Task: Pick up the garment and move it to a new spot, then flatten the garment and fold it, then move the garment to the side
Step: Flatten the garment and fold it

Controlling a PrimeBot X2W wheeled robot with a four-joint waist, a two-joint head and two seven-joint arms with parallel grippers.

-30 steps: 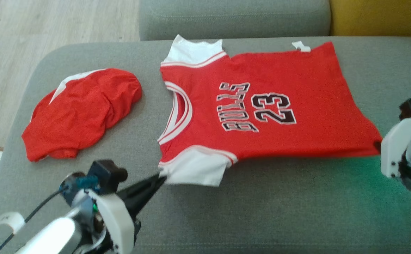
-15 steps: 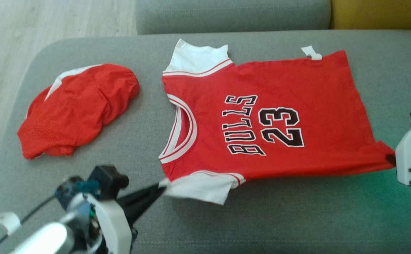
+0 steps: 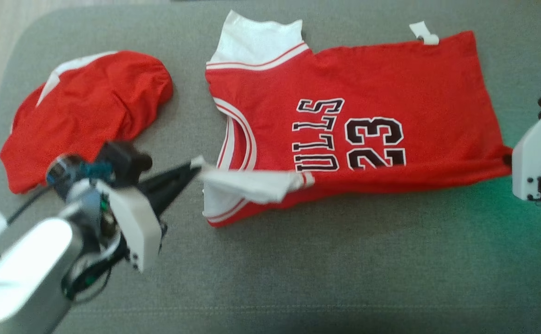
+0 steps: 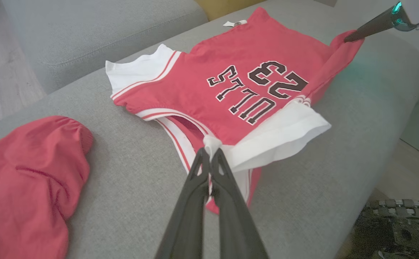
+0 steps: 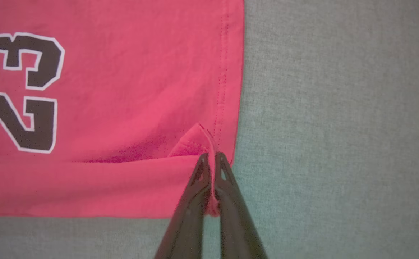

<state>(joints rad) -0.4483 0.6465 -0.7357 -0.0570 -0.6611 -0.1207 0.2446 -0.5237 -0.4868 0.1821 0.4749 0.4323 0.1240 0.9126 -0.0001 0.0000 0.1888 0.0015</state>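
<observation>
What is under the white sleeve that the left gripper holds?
Under the white sleeve, pinched by the left gripper, a red-and-white edge of the jersey and the gray cushion show. Where the sleeve overlaps the jersey's front, the fabric and any print beneath are hidden.

Left gripper (image 3: pixel 195 166) extends from the head view's lower left on a pale forearm (image 3: pixel 20 269), its dark fingers pinched tight on the garment (image 3: pixel 391 83). Right gripper (image 5: pixel 212 155), its white wrist housing (image 3: pixel 535 157) at the right edge, also clamps the garment with its fingers closed.
</observation>
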